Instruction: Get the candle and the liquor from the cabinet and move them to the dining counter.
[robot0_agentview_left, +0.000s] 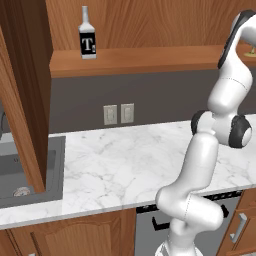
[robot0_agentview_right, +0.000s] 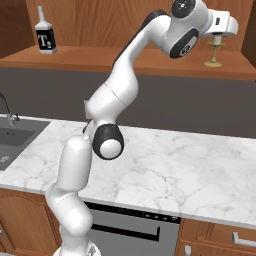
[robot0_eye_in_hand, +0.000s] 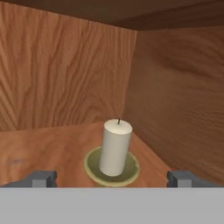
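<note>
Left base view: a white grey-veined marble worktop (robot0_agentview_left: 130, 160) runs under a dark grey backsplash, with a grey sink (robot0_agentview_left: 25, 172) set in at the left. Above sits the reddish-brown wooden wall cabinet (robot0_agentview_left: 140, 60), its shelf exposed. The small square-bodied liquor bottle with a pale slim neck and black "T" label (robot0_agentview_left: 87, 37) stands upright on the left part of that shelf. The white arm climbs from lower right and reaches up toward the right end of the shelf. The hand itself is cut off at the frame edge.

Right base view: same worktop and shelf from the other side. The liquor bottle (robot0_agentview_right: 46, 34) stands at the far left of the shelf. The pale cream pillar candle on a stemmed olive-gold candlestick (robot0_agentview_right: 215, 52) stands at the far right, well apart from the bottle. The white hand is level with the candle and partly covers it. The fingers cannot be made out here.

Hand view: wooden cabinet interior, back wall to the left, side wall to the right, shelf floor below. The candle (robot0_eye_in_hand: 114, 148) stands upright near the corner, straight ahead of the gripper (robot0_eye_in_hand: 112, 178). The two dark fingertips (robot0_eye_in_hand: 41, 178) stand wide apart, one on each side of the candle base. They sit nearer the camera than the candle, not touching it. Gripper is spread open, holding nothing.
</note>
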